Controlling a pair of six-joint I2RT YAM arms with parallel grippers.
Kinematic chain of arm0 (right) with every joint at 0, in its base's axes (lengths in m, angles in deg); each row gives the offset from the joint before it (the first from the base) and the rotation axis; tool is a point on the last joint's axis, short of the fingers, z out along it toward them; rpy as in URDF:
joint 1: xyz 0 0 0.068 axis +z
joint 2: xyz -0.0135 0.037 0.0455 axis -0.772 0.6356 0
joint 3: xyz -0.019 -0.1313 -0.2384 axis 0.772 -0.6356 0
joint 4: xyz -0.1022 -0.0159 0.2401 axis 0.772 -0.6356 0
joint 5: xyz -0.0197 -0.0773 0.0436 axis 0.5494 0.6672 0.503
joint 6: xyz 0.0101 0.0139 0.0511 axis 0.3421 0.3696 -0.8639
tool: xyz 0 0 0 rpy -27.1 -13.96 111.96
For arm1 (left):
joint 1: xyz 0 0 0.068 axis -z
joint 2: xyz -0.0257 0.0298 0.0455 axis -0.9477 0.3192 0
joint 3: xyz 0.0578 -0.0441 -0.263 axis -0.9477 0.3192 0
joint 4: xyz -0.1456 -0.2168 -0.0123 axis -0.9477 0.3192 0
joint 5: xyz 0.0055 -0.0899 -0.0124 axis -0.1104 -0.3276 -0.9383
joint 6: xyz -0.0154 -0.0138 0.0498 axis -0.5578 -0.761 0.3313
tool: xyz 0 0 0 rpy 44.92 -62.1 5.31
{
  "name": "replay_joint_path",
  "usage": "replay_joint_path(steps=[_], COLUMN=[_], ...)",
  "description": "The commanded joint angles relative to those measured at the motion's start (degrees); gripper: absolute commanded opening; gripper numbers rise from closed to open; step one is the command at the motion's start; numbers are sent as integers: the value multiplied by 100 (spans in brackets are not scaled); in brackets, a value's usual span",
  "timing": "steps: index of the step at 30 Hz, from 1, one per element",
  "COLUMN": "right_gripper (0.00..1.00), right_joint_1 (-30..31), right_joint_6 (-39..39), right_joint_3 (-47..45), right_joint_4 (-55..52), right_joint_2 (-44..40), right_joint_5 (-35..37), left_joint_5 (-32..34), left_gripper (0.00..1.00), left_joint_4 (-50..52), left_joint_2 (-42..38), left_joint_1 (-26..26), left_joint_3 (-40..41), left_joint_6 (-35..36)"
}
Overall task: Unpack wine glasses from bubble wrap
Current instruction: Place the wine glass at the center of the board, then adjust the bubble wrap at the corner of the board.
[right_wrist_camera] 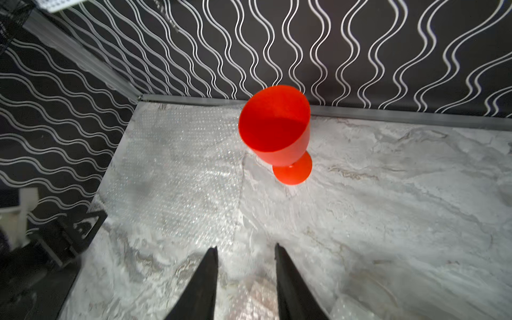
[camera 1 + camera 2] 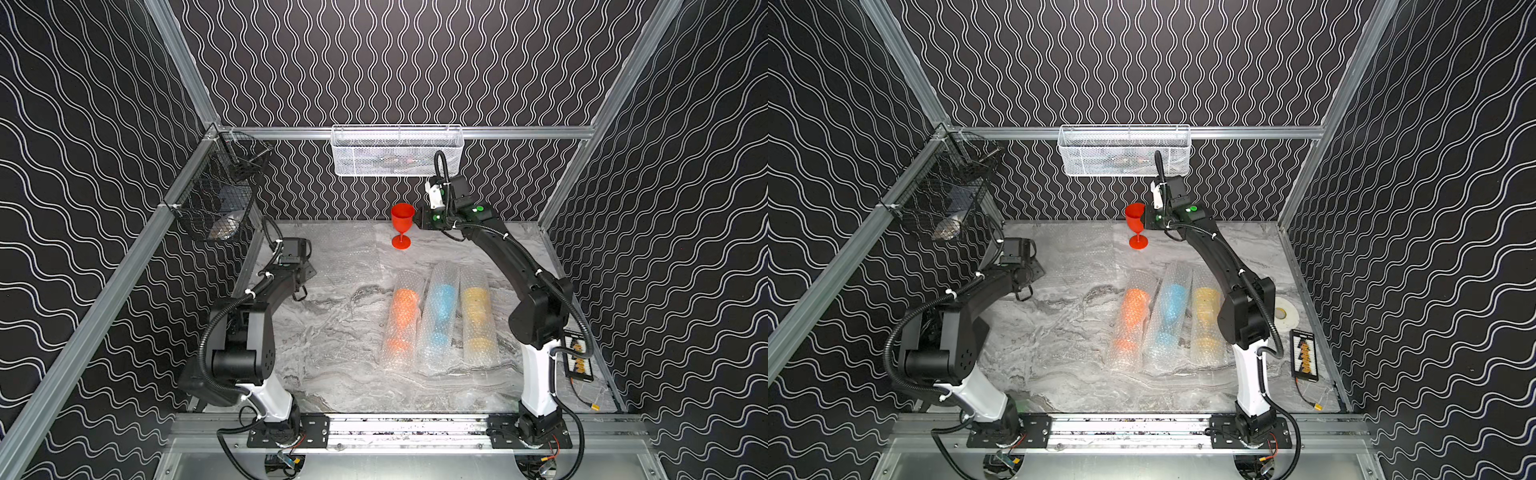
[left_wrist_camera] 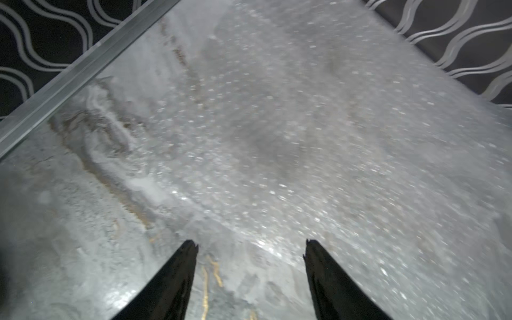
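A bare red wine glass [image 2: 402,226] [image 1: 277,133] stands upright near the back wall. My right gripper [image 2: 419,219] [image 1: 245,250] hovers just to its right, open, with nothing between its fingers and clear of the glass. Three more wine glasses lie side by side in bubble wrap tubes at mid-table: orange [image 2: 401,316], light blue [image 2: 440,311] and yellow [image 2: 478,316]. A flat sheet of bubble wrap [image 2: 345,253] [image 3: 304,138] [image 1: 180,171] lies on the marbled table left of the red glass. My left gripper [image 2: 306,274] [image 3: 250,243] is open and empty at that sheet's near-left edge.
A white mesh basket [image 2: 397,151] hangs on the back rail and a black wire basket [image 2: 220,199] on the left rail. A white tape roll [image 2: 1285,316] and a black device [image 2: 1305,355] lie by the right wall, beside the right arm's base.
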Motion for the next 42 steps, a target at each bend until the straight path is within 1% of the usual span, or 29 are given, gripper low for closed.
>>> replay_joint_path(steps=[1, 3, 5, 8, 16, 27, 31, 35, 42], right_gripper=[36, 36, 36, 36, 37, 37, 37, 37, 37], right_joint_1=[10, 10, 10, 10, 10, 10, 10, 10, -7], right_joint_6=[-176, -197, -205, -207, -197, -146, -127, -119, -197], right_joint_3=[-403, -642, -868, -1045, -1261, -1297, -1398, -1451, -1802], right_joint_4=[395, 449, 502, 513, 487, 322, 312, 270, 326], right_joint_2=[-427, -593, -730, -815, -870, -938, -1009, -1002, -1122], right_joint_5=[-339, -427, -483, -589, -731, -788, -775, -837, -1034], left_joint_5=[-107, -314, -683, -900, -700, -373, -298, -386, -727], left_gripper=[67, 67, 67, 67, 67, 67, 67, 67, 67], left_joint_4=[296, 235, 105, -10, -102, 16, 37, 25, -242], left_joint_2=[121, 215, 366, 583, 1102, 1882, 1915, 1808, 914], left_joint_1=[-202, -312, -388, -389, -490, -571, -591, -600, -497], left_joint_3=[-50, -41, -45, -57, -289, -1133, -1276, -1325, -882], left_joint_6=[-317, -379, -433, -413, -342, -158, -106, -71, -30])
